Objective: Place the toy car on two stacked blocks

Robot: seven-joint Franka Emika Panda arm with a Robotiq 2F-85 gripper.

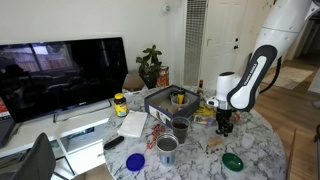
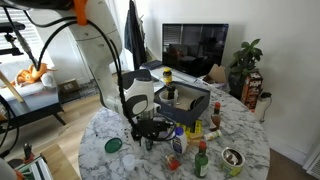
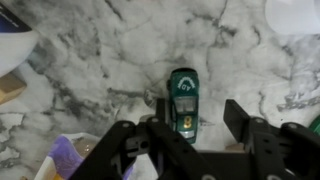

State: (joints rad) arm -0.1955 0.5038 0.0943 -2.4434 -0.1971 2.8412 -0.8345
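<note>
Marbled surface (image 3: 95,60) fills the wrist view. The toy car (image 3: 184,90) lies between the jaws of the claw (image 3: 195,115), close to the left one, with its long axis pointing straight ahead (square to the closing line). The claw is half-closed and not gripping, with a gap on the right.

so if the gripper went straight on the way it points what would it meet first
Probably the green toy car, which lies under the gripper in the wrist view; if the fingers straddle it, the marble table. Depth is unclear.
</note>
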